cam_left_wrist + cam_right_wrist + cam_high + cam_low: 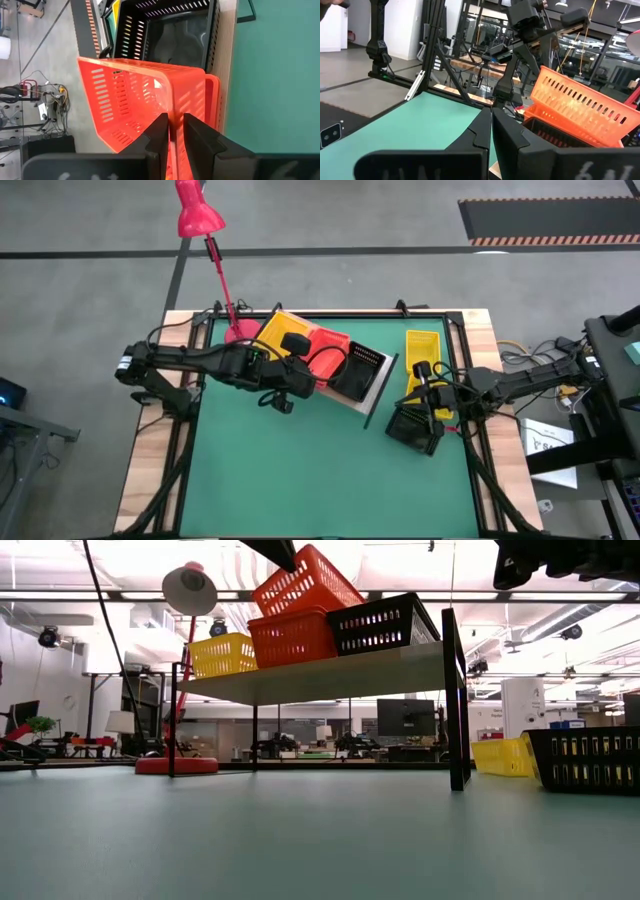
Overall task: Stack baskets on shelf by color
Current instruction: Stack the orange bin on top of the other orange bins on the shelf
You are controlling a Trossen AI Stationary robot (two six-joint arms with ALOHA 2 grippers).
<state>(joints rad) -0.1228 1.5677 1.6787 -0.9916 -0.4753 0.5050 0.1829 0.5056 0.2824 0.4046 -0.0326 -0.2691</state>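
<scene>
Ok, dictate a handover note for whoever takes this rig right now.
Left hand: at the rim of the tilted red-orange basket, which leans in the lower red-orange basket on the shelf, not nested flat.
Right hand: shut, empty, over the mat's black basket.
Done: shelf also holds the shelf yellow basket and the shelf black basket.
Left: seat the tilted one; move the mat's black basket and the mat's two yellow baskets onto matching colors.

Glossy orange plastic mesh basket (145,100) pinched between the left gripper (174,131)'s matt black fingers. Just beyond them, a black plastic mesh basket (165,30) on the smooth light-wood shelf (227,60); matt green mat (280,75) alongside.
</scene>
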